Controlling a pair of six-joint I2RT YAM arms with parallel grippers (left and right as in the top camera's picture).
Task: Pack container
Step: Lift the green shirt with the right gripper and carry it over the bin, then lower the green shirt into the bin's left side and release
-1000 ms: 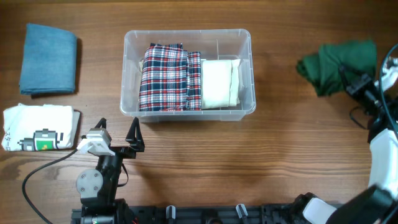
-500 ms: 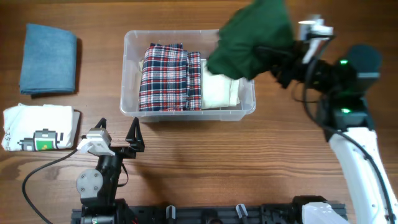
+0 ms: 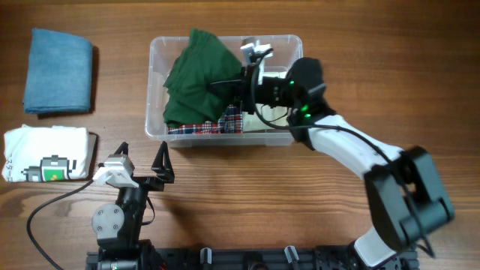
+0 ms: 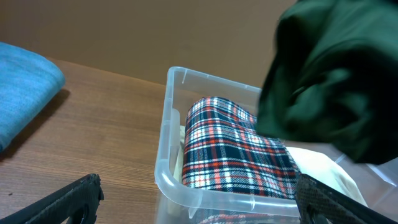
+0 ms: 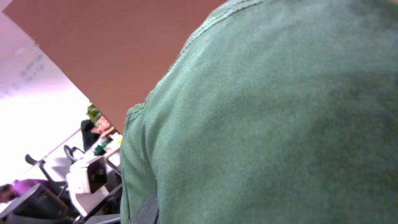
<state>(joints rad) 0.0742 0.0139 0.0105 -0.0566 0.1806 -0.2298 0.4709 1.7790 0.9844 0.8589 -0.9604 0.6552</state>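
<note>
Container (image 3: 255,139) sits beneath green cloth (image 3: 191,82) clamped in right tool (image 3: 219,84); white shirt (image 3: 30,142) printed.

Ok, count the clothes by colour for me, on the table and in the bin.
blue cloth: 1
white printed cloth: 1
green cloth: 1
plaid cloth: 1
cream cloth: 1
Total: 5

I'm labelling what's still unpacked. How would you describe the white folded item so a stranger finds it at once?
From the clear container mid-table, look left to two folded items. The white folded item lies nearer the robot's base than the blue cloth. Only it carries a small green-and-grey print.
</note>
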